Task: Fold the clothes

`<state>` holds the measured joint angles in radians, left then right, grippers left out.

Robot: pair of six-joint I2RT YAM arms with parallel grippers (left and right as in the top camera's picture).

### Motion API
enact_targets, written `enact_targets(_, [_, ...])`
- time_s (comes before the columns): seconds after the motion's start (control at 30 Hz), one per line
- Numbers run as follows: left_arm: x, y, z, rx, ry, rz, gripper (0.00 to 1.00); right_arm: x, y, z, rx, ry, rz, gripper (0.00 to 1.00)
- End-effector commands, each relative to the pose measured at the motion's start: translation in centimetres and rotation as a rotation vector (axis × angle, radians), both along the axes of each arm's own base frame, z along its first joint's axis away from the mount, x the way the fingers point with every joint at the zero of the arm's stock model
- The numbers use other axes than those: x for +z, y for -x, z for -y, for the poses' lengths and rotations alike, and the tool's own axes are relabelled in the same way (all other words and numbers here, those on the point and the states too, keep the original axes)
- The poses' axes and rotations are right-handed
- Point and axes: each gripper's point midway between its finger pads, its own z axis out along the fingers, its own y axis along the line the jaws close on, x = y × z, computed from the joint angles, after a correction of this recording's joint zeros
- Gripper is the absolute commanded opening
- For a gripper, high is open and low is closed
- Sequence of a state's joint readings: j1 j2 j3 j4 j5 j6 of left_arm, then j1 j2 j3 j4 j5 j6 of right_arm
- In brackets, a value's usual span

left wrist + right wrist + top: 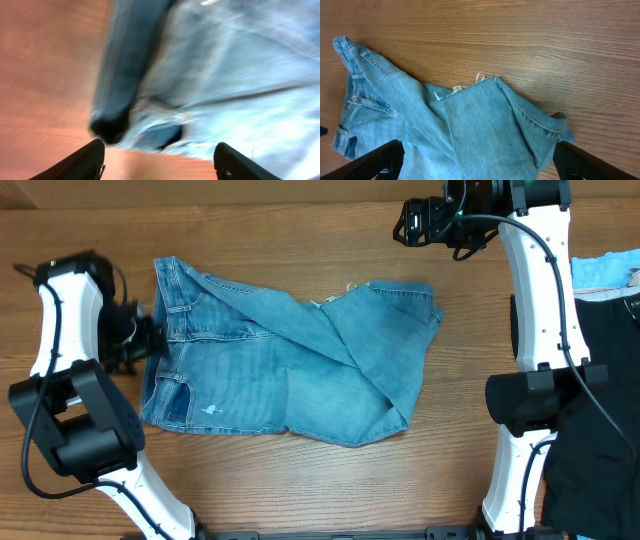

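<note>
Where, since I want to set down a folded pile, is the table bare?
Bare wood runs along the far edge beyond the jeans, and along the near edge before them. Crowded: left tool at the waistband, dark cloth at right.

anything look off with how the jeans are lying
The jeans are folded crookedly: the legs cross back diagonally, the frayed hems end mid-garment near the far edge, and the right-hand fold sits skewed.

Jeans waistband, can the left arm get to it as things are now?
Probably yes. The left gripper is open right beside the waistband of the jeans, with nothing between them. Its wrist view shows denim just ahead of the fingers.
</note>
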<state>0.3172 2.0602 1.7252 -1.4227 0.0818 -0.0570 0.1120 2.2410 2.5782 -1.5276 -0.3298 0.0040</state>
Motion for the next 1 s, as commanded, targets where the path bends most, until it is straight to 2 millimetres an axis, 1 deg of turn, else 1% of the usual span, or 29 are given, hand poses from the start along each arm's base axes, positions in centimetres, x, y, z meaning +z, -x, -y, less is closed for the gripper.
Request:
enact_targets(0.0, [1.1, -3.2, 4.7, -0.058, 0.118, 0.127, 0.45, 3.0, 0.4, 0.1, -0.001, -0.009, 0.076, 1.00])
enact_targets(0.03, [0.4, -3.4, 5.3, -0.075, 0.121, 0.131, 0.27, 3.6, -0.6, 0.0, -0.001, -0.014, 0.125, 1.00])
enact_targets(0.07, [-0.3, -3.2, 5.9, -0.089, 0.124, 0.123, 0.20, 4.4, -1.7, -0.1, -0.001, -0.021, 0.181, 1.00])
enact_targets(0.1, [-1.4, -2.8, 6.7, -0.104, 0.131, 0.110, 0.17, 5.1, -2.6, -0.3, 0.000, -0.029, 0.228, 1.00])
enact_targets(0.13, [-2.2, -2.5, 7.1, -0.113, 0.133, 0.101, 0.17, 5.4, -3.0, -0.3, 0.000, -0.032, 0.253, 1.00])
enact_targets(0.17, [-3.4, -2.0, 7.5, -0.120, 0.136, 0.090, 0.17, 5.5, -3.1, -0.3, 0.000, -0.032, 0.256, 1.00])
enact_targets(0.23, [-4.8, -1.3, 7.6, -0.120, 0.139, 0.079, 0.18, 5.2, -2.6, -0.5, 0.007, -0.041, 0.233, 1.00])
enact_targets(0.3, [-5.9, -1.2, 7.6, -0.122, 0.135, 0.089, 0.18, 4.3, -0.7, -1.2, 0.033, -0.079, 0.142, 1.00])
enact_targets(0.37, [-7.5, -0.9, 7.1, -0.111, 0.095, 0.094, 0.17, 3.1, 0.9, -1.1, 0.033, -0.075, 0.051, 1.00])
enact_targets(0.43, [-8.8, -0.4, 6.6, -0.113, 0.062, 0.092, 0.18, 1.4, 2.6, -1.5, 0.043, -0.063, -0.053, 1.00])
enact_targets(0.47, [-9.3, -0.3, 6.4, -0.116, 0.049, 0.097, 0.20, 0.6, 3.4, -2.1, 0.075, -0.051, -0.086, 1.00])
enact_targets(0.5, [-9.6, -0.4, 6.4, -0.117, 0.045, 0.105, 0.21, -0.4, 4.1, -3.1, 0.135, -0.026, -0.107, 1.00])
enact_targets(0.57, [-9.6, -0.5, 6.4, -0.117, 0.048, 0.108, 0.24, -2.0, 4.8, -4.2, 0.162, 0.041, -0.138, 0.99])
enact_targets(0.6, [-9.6, -0.5, 6.4, -0.117, 0.048, 0.108, 0.29, -3.0, 5.3, -5.0, 0.182, 0.089, -0.155, 0.95])
enact_targets(0.63, [-9.6, -0.5, 6.4, -0.117, 0.048, 0.107, 0.34, -4.2, 6.1, -6.3, 0.217, 0.128, -0.176, 0.88])
enact_targets(0.67, [-9.6, -0.5, 6.4, -0.117, 0.048, 0.107, 0.37, -5.5, 6.8, -7.9, 0.246, 0.155, -0.195, 0.78])
enact_targets(0.7, [-9.6, -0.5, 6.4, -0.117, 0.048, 0.107, 0.38, -6.4, 7.3, -8.7, 0.264, 0.182, -0.205, 0.77])
enact_targets(0.73, [-9.6, -0.4, 6.4, -0.117, 0.048, 0.106, 0.40, -8.3, 7.6, -9.1, 0.240, 0.250, -0.226, 0.77])
enact_targets(0.77, [-9.6, -0.4, 6.4, -0.116, 0.049, 0.104, 0.42, -10.2, 7.9, -9.1, 0.217, 0.316, -0.244, 0.77])
enact_targets(0.8, [-9.6, -0.4, 6.4, -0.116, 0.049, 0.104, 0.43, -12.5, 8.2, -9.6, 0.219, 0.347, -0.256, 0.77])
enact_targets(0.83, [-9.6, -0.4, 6.4, -0.116, 0.049, 0.105, 0.44, -14.3, 8.3, -10.1, 0.226, 0.355, -0.255, 0.75])
enact_targets(0.9, [-9.6, -0.4, 6.4, -0.116, 0.050, 0.104, 0.45, -17.0, 7.8, -10.3, 0.204, 0.367, -0.230, 0.66])
enact_targets(0.97, [-9.6, -0.4, 6.4, -0.116, 0.050, 0.104, 0.46, -18.8, 7.0, -10.7, 0.192, 0.354, -0.198, 0.65])
